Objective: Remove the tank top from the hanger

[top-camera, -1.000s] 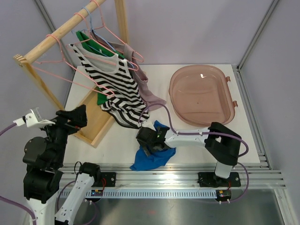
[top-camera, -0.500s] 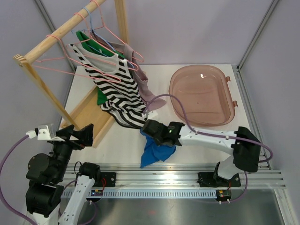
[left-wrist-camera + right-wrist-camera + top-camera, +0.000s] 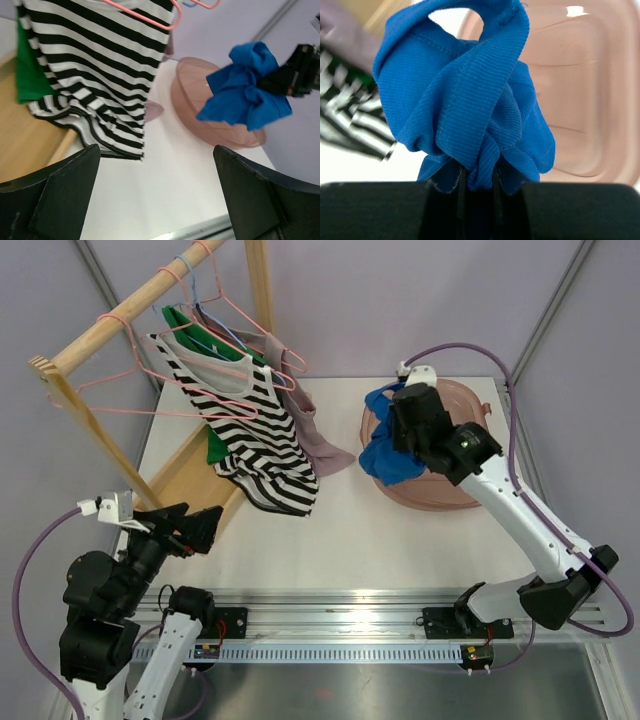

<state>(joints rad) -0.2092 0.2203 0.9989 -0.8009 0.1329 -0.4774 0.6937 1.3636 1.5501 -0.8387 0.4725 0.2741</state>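
Note:
My right gripper [image 3: 397, 440] is shut on a bunched blue tank top [image 3: 383, 456], which hangs in the air over the left rim of the pink tub [image 3: 470, 400]. In the right wrist view the blue cloth [image 3: 470, 100] is pinched between the jaws of that gripper [image 3: 477, 175], with the tub [image 3: 590, 100] behind it. A black-and-white striped tank top [image 3: 250, 420] hangs on a pink hanger [image 3: 215, 400] from the wooden rail [image 3: 120, 315]. My left gripper [image 3: 195, 527] stands open and empty at the near left, facing the striped top [image 3: 95, 65].
More pink hangers [image 3: 120, 400], a green garment [image 3: 190, 325] and a mauve one [image 3: 320, 445] hang on the rack. Its wooden base [image 3: 190, 490] lies on the white table [image 3: 400, 540]. Grey walls close in the back and sides.
The right arm has lifted the blue tank top from the table's front middle and carried it up and right over the tub. The left arm has moved a little toward the near side and to the right.

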